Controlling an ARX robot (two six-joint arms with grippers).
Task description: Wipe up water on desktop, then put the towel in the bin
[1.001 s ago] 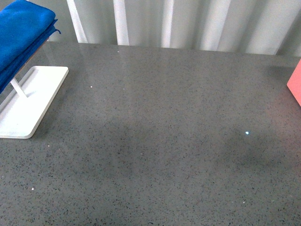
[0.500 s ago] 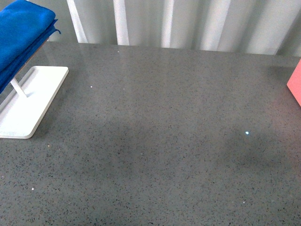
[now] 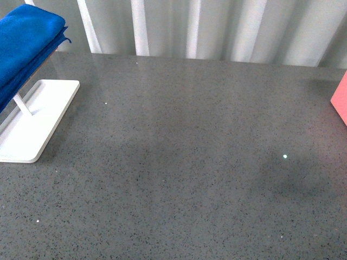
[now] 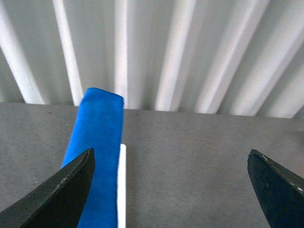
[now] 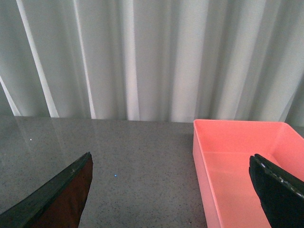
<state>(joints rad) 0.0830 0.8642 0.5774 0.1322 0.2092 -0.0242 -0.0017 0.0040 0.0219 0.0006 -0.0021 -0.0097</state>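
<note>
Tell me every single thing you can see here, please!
towel: one, bright blue, folded over the rack, far left.
rack base: one, white, on the desktop under the towel.
bin: one, salmon pink, far right.
desktop: one, speckled grey.
curtain: one, pale grey, pleated, behind the desktop.
bright speck: one, white, right part of desktop; water or glint, cannot tell.
left end effector: one, black, open.
right end effector: one, black, open.

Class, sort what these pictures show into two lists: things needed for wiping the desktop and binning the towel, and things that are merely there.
Part of the job:
towel, draped on the rack
desktop
bin, empty

Merely there:
white rack
curtain behind the desk
</note>
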